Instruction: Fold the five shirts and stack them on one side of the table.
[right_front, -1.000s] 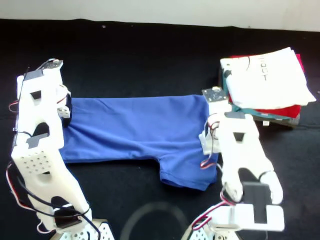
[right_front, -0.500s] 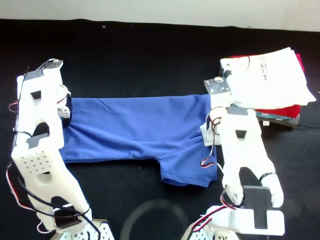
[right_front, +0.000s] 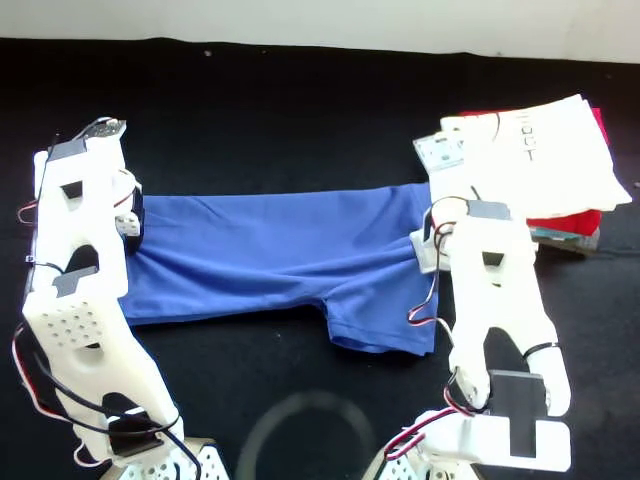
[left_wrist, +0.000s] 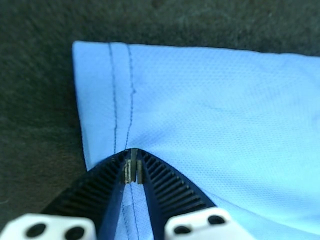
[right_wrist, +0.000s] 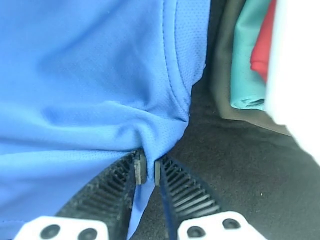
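Here the left jaws clench the hem and the right jaws the opposite end of the blue shirt, seemingly to stretch it flat mid-frame on the bench for folding, beside the folded stack upper right.

- A black, matte, cloth-covered table lay flat.
- A pale strip of wall ran beyond its far edge.
- A faint greyish ring mark sat at its near edge.
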